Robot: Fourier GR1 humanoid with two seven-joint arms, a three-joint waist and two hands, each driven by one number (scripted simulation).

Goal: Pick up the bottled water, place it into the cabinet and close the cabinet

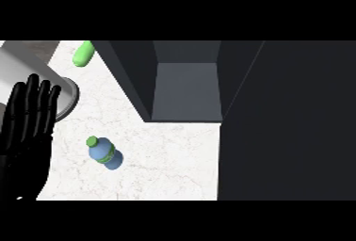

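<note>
Bottled water point(101, 151) stands on the pale marbled desk point(167, 164), seen almost from above: green cap, blue body, green label round the middle, with its darker blue lower part just to the right. From my head camera I see it untouched, well apart from either hand. Left hand point(26, 122) shows at the view's left edge, its black fingers point(43, 101) straight, pointing up and lying close side by side, holding nothing. I see no right hand. Dark cabinet point(188, 84) lies beyond the bottle to the upper right, with a grey inner panel visible; its dark door point(288, 120) fills the right side. Green object point(83, 53) lies near the top edge; a grey cylinder point(38, 75) sits beside the left hand.
</note>
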